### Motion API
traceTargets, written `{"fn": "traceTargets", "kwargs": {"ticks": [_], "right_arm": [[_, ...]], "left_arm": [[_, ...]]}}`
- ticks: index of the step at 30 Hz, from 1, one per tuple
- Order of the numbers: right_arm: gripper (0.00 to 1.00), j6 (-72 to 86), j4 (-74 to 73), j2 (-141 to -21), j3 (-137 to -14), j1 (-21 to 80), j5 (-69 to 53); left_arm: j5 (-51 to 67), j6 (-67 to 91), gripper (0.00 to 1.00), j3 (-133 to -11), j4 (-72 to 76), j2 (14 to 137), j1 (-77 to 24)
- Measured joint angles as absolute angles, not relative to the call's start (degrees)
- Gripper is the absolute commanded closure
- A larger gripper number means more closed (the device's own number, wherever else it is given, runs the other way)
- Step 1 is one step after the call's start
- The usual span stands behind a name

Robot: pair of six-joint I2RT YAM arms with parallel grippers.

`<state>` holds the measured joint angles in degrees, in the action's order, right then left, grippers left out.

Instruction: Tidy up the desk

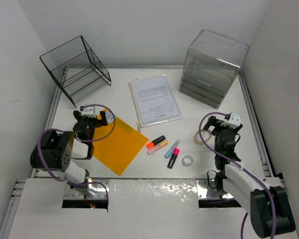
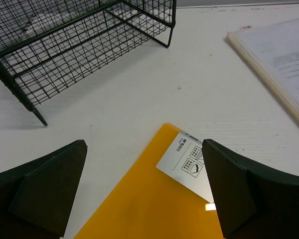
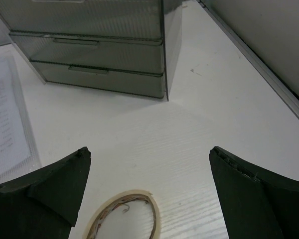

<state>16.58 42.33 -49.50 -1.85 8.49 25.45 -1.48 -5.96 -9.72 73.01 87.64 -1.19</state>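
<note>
The desk [image 1: 199, 107] is a white tabletop with silver rails. A yellow folder [image 1: 119, 144] lies at its front left, its far corner with a white label [image 2: 187, 159] below and beside the right finger of my left gripper [image 2: 143, 149], which is held open and level above the desk. My right gripper [image 1: 215, 125] is open and holds nothing. It hovers over a beige tape roll [image 3: 156, 212] lying flat on the desk [image 1: 203, 136]. Four highlighters lie mid-desk: orange [image 1: 156, 142], peach [image 1: 158, 148], blue [image 1: 172, 148] and pink-black [image 1: 173, 158]. A small clear tape roll [image 1: 188, 160] lies beside them.
A black wire rack [image 1: 74, 67] stands tilted at the back left, close ahead of the left gripper [image 2: 79, 45]. A clear plastic drawer box [image 1: 212, 67] stands at the back right [image 3: 99, 50], its drawers shut. A sleeved white document [image 1: 154, 99] lies between them.
</note>
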Motion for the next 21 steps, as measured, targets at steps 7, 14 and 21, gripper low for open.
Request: {"fn": "traceTargets", "kwargs": {"ticks": [7,14,21], "right_arm": [[0.01,21.69,33.56,-42.92,-1.83,8.49,27.66],[0.36,20.80,26.50,-37.56,-7.35,8.49,19.79],[0.59,15.25,15.81,-48.47,-28.86,9.67,10.59]], "left_arm": [[-0.47,-6.00,0.00,-9.72,72.95,87.61,-1.04],[12.69,-11.66,0.01,-15.07,57.74,79.00,-0.75],[25.45,-16.05,0.04,-17.50,47.11,72.64,-1.13]]}}
